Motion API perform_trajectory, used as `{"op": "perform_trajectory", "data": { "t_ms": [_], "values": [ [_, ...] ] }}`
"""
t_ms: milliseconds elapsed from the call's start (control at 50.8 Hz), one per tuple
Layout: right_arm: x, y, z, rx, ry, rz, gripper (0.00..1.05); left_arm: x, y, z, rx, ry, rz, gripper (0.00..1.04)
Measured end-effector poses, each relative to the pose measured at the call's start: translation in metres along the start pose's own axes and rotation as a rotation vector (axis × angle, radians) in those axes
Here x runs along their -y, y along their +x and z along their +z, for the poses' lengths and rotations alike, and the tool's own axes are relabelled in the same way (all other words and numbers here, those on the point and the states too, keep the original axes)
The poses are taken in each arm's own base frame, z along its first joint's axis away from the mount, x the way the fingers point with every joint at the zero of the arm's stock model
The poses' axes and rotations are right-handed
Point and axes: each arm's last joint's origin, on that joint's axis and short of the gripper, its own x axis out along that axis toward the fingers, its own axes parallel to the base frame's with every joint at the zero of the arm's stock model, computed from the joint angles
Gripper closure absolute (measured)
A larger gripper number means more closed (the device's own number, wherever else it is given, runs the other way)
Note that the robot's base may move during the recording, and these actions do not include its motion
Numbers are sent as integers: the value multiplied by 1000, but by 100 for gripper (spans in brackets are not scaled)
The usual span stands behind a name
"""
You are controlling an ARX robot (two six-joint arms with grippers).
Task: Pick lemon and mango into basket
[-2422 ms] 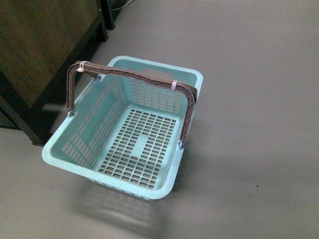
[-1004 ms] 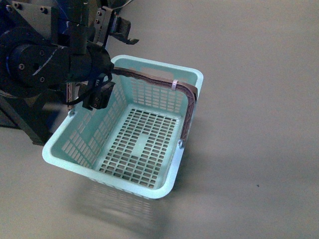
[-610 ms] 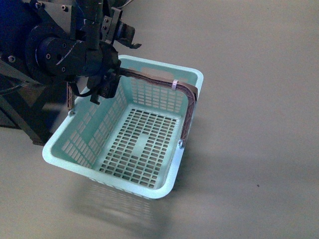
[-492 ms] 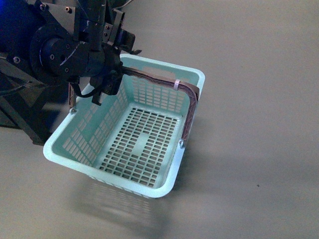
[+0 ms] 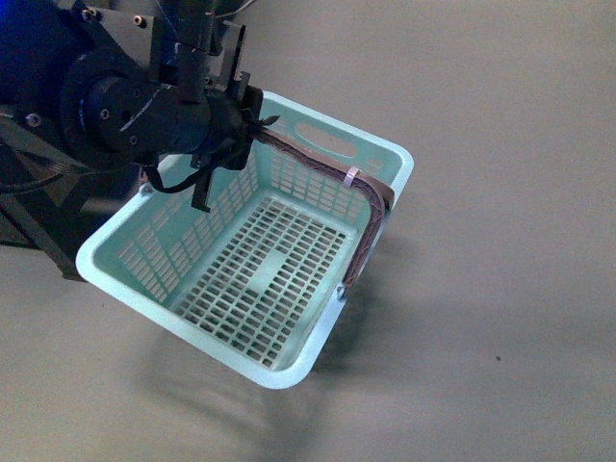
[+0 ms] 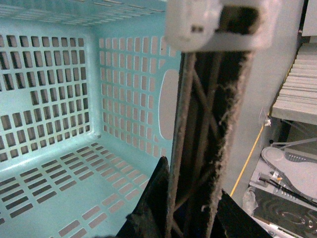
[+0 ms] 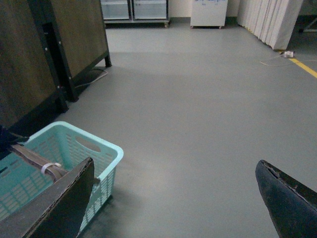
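Observation:
The light aqua basket (image 5: 289, 368) hangs tilted over the grey floor and holds nothing. My left gripper (image 5: 252, 123) is shut on the basket's brown handle (image 5: 318, 159) near its middle. In the left wrist view the frayed handle (image 6: 208, 124) runs between the dark fingers of my left gripper (image 6: 193, 213), with the slotted basket wall (image 6: 59, 89) behind. My right gripper (image 7: 173, 203) stands open over bare floor, with the basket's rim (image 7: 94, 145) beside its one finger (image 7: 54, 208). No lemon or mango is in view.
A dark wooden cabinet (image 7: 29, 59) on black legs stands just behind the basket, also seen as the cabinet (image 5: 38, 241) at the left. White units (image 7: 208, 12) line the far wall. A yellow floor line (image 7: 304, 67) runs at the far right. Open grey floor (image 5: 500, 241) lies to the right.
My left arm came into view and shut on the basket's handle. The basket has since tipped and turned, with its far right corner swung right.

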Motion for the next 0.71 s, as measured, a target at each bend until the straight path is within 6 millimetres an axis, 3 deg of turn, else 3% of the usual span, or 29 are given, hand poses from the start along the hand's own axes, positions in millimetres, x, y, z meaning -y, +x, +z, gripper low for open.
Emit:
{"op": "perform_trajectory", "data": {
  "t_ms": [177, 315, 433, 551, 709],
  "values": [
    [0, 0, 0, 0, 0, 0, 9, 9, -55, 15, 38, -3, -69, 97],
    [0, 0, 0, 0, 0, 0, 9, 37, -141, 44, 115, -72, -228, 98],
    [0, 0, 0, 0, 0, 0, 9, 47, -193, 56, 160, -114, -309, 98],
    [0, 0, 0, 0, 0, 0, 9, 55, -225, 59, 172, -129, -367, 98],
    [0, 0, 0, 0, 0, 0, 9, 60, -253, 58, 170, -146, -410, 98]
  ]
}}
